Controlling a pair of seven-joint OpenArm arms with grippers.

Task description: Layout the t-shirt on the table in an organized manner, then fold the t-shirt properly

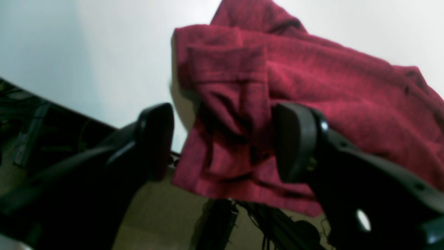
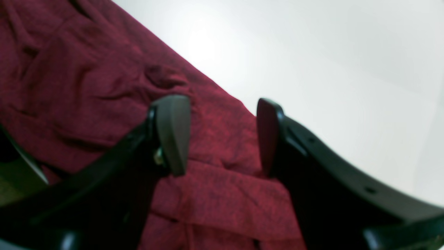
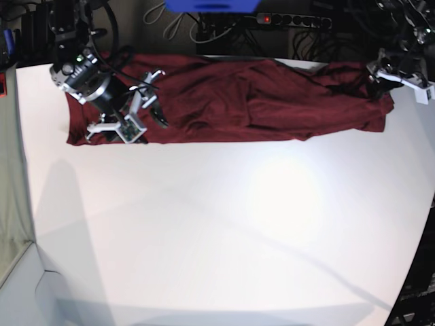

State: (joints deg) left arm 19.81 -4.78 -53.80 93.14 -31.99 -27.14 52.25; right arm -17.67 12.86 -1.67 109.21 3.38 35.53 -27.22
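Observation:
The maroon t-shirt [image 3: 258, 102] lies crumpled in a long band along the far edge of the white table [image 3: 217, 238]. My right gripper [image 3: 157, 99] is open just above the shirt's left end. In the right wrist view its fingers straddle a folded hem of the shirt [image 2: 222, 194] without closing on it [image 2: 220, 139]. My left gripper [image 3: 378, 73] is at the shirt's right end by the far table edge. In the left wrist view it is open [image 1: 225, 142], with a bunched shirt corner [image 1: 242, 104] that hangs over the table edge lying between its fingers.
A power strip [image 3: 292, 19], cables and a blue object [image 3: 211, 5] sit beyond the far edge. The table's curved edge runs down the right side [image 3: 425, 231]. Floor and dark stands show below the far edge in the left wrist view [image 1: 222, 222].

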